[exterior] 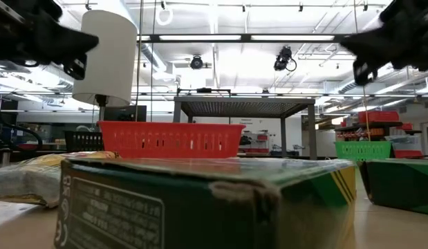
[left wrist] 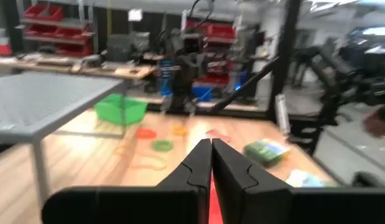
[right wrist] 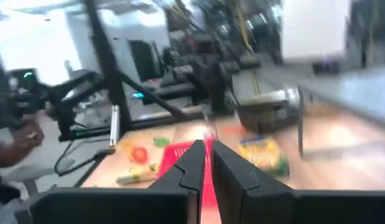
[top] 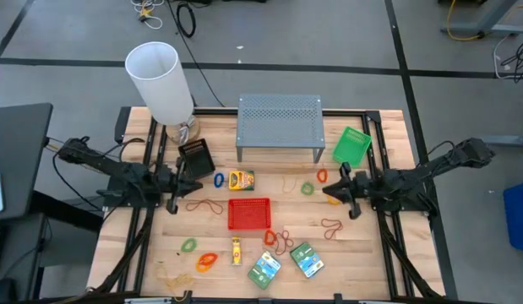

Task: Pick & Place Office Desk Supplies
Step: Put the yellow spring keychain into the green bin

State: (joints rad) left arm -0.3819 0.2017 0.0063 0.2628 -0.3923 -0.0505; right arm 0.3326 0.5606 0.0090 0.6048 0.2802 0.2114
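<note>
The supplies lie spread over the wooden table. A red mesh tray sits in the middle, with a yellow-green crayon box just behind it and a black box farther left. A green mesh tray stands at the far right. Two green-blue packets lie near the front edge. Thin rubber bands are scattered about: blue, orange, green, red. My left gripper hovers shut at the left, pointing level toward the middle. My right gripper hovers shut at the right, facing it.
A tall white lampshade stands at the far left corner. A grey perforated metal stand spans the far middle. A small yellow stick lies in front of the red tray. Bare wood shows between the trays and both grippers.
</note>
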